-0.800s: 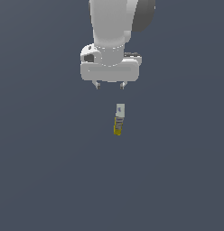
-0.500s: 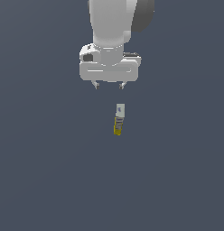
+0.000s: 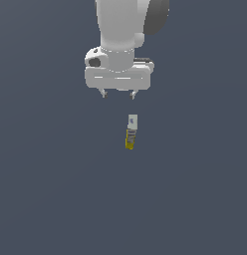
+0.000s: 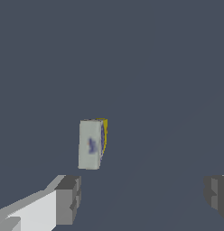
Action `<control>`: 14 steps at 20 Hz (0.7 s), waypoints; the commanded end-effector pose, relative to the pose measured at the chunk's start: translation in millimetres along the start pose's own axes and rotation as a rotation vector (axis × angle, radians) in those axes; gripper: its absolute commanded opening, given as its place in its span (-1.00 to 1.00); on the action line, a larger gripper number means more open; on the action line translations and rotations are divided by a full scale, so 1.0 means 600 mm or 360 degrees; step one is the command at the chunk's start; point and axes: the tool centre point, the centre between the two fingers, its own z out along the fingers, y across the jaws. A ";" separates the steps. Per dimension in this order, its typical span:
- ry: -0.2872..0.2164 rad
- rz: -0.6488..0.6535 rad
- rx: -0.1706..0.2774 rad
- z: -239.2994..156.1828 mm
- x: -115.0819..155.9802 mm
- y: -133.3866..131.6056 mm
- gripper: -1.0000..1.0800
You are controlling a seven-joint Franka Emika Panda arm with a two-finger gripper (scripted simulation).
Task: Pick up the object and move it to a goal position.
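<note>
The object [image 3: 131, 132] is a small slender bottle-like item, pale grey-white at its far end and yellow at its near end, lying on the dark grey floor. In the wrist view the object [image 4: 92, 144] shows its pale end with a thin yellow edge. My gripper [image 3: 118, 94] hangs above and behind it, apart from it, a little toward the exterior view's left. Its jaws are wide open and empty; the two dark fingertips [image 4: 68, 198] frame the lower edge of the wrist view.
A plain dark grey surface [image 3: 56, 189] fills both views. No other objects show.
The gripper has shifted slightly toward the exterior view's left. The object has not moved.
</note>
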 end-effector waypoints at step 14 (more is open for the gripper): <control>0.0006 0.0033 0.0019 0.133 -0.003 -0.064 0.92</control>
